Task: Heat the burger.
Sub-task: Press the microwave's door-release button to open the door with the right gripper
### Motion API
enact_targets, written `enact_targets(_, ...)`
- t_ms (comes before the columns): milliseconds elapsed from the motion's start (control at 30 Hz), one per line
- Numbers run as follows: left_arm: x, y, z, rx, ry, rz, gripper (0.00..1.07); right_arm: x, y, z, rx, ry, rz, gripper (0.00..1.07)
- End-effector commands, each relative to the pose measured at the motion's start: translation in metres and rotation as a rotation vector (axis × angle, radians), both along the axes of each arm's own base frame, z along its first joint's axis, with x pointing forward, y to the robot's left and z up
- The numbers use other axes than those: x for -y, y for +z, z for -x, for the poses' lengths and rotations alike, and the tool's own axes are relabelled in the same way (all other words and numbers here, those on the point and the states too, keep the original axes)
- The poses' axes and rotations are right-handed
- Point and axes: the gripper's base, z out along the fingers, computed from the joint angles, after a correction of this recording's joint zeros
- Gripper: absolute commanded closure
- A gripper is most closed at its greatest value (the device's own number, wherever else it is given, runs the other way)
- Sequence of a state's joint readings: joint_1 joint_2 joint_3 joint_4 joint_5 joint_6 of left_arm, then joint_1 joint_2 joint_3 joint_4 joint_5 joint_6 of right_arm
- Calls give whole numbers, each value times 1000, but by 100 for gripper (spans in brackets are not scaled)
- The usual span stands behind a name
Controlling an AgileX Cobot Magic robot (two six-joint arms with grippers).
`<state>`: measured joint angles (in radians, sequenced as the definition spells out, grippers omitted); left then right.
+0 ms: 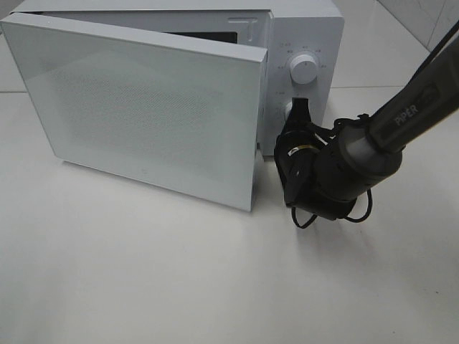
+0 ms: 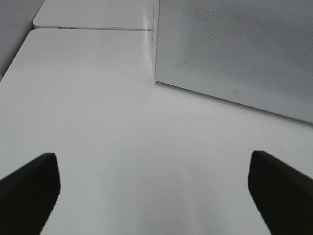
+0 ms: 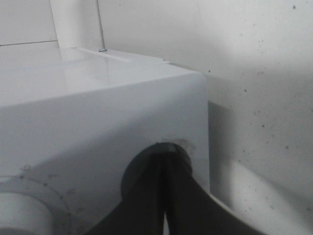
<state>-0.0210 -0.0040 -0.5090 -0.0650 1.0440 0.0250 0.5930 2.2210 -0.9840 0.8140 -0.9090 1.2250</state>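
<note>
The open microwave door (image 1: 143, 107) screened the oven cavity almost completely. The right gripper (image 1: 300, 106) covered most of the lower knob (image 1: 288, 109). The markings (image 1: 287, 51) around the upper knob (image 1: 304, 70) were too small to read. The picture's edge cut off the left gripper (image 2: 154, 193) except its fingertips (image 2: 29, 191).

White glossy tabletop (image 1: 143, 272), seam (image 2: 93, 29) between its panels, white speckled wall (image 3: 254, 73), soft light

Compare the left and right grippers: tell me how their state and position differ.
The left gripper has its black fingers wide apart; the right gripper has its black fingers pressed shut. The left gripper hovers over the white tabletop near the white microwave's open door; the right gripper's tips are at the microwave's control panel, below the round white dial. Both have dark fingers.
</note>
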Motion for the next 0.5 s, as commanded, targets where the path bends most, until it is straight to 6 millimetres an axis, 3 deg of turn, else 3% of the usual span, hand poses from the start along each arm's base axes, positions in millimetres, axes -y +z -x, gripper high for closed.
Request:
enact_targets(33, 0, -1, 2, 22, 4, 8, 6, 7, 50, -35, 371, -42, 41, 107)
enact_targets(500, 0, -1, 2, 22, 4, 8, 6, 4, 51, -34, 343, -21, 33, 107)
